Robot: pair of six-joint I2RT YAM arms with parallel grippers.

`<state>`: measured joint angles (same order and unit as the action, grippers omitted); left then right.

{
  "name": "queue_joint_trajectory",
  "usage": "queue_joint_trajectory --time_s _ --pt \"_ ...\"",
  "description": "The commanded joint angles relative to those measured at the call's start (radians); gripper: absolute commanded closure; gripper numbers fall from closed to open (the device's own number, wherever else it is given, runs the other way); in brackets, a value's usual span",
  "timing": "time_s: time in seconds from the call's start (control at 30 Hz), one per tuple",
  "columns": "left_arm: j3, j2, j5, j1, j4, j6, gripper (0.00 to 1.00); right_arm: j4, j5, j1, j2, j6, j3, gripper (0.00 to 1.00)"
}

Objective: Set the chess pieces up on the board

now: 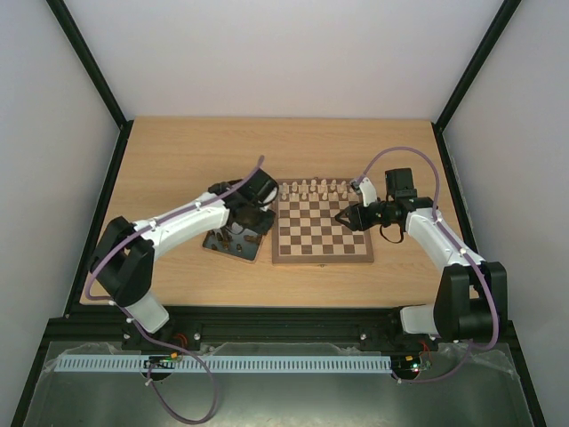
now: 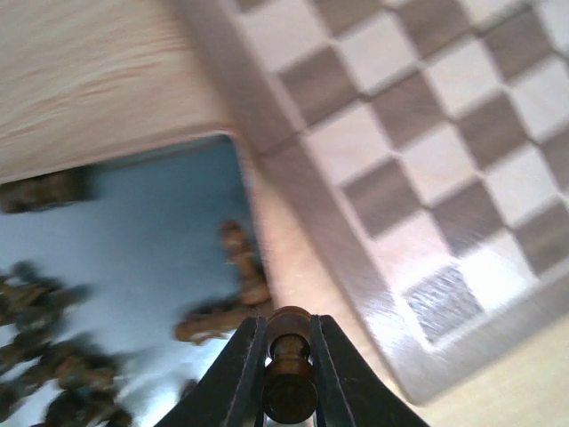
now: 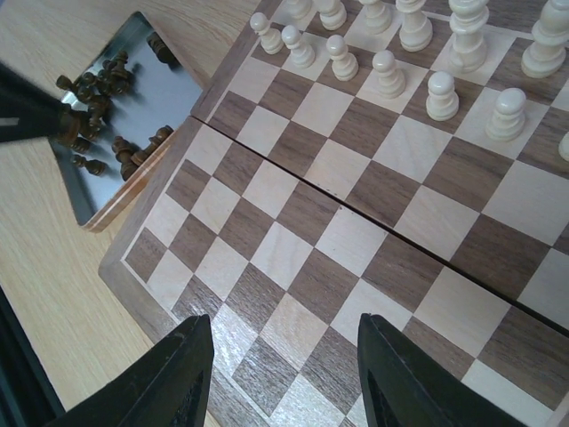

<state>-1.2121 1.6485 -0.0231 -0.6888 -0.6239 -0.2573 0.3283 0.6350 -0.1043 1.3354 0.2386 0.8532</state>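
On board [image 3: 311, 213] far rows, light pieces [image 3: 442, 96] stand; near rows bare. Most dark pieces [image 3: 114, 69] in tray [image 3: 169, 98] left of board. Beside board, left gripper [image 2: 289, 334] pinches one dark piece [image 2: 289, 391]; right gripper [image 3: 284, 356] wide, empty, over board.

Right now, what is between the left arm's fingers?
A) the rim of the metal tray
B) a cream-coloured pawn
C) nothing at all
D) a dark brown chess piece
D: the left wrist view shows the left fingers closed on a dark brown chess piece, held over the edge of the metal tray beside the board.
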Motion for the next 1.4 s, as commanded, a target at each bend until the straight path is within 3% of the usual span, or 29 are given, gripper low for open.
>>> queue_joint_trajectory --time_s 0.0,0.4,1.37 --pt "-0.029 -0.013 0.036 -0.106 -0.047 0.094 0.90 0.000 -0.034 -0.003 -0.002 -0.008 -0.002 0.53" --pt "-0.060 0.101 0.003 -0.264 -0.053 0.114 0.90 -0.023 -0.136 -0.001 -0.017 -0.029 -0.006 0.52" --pt "-0.076 0.211 -0.045 -0.256 0.016 0.080 0.87 -0.023 -0.143 -0.002 -0.002 -0.021 -0.011 0.52"
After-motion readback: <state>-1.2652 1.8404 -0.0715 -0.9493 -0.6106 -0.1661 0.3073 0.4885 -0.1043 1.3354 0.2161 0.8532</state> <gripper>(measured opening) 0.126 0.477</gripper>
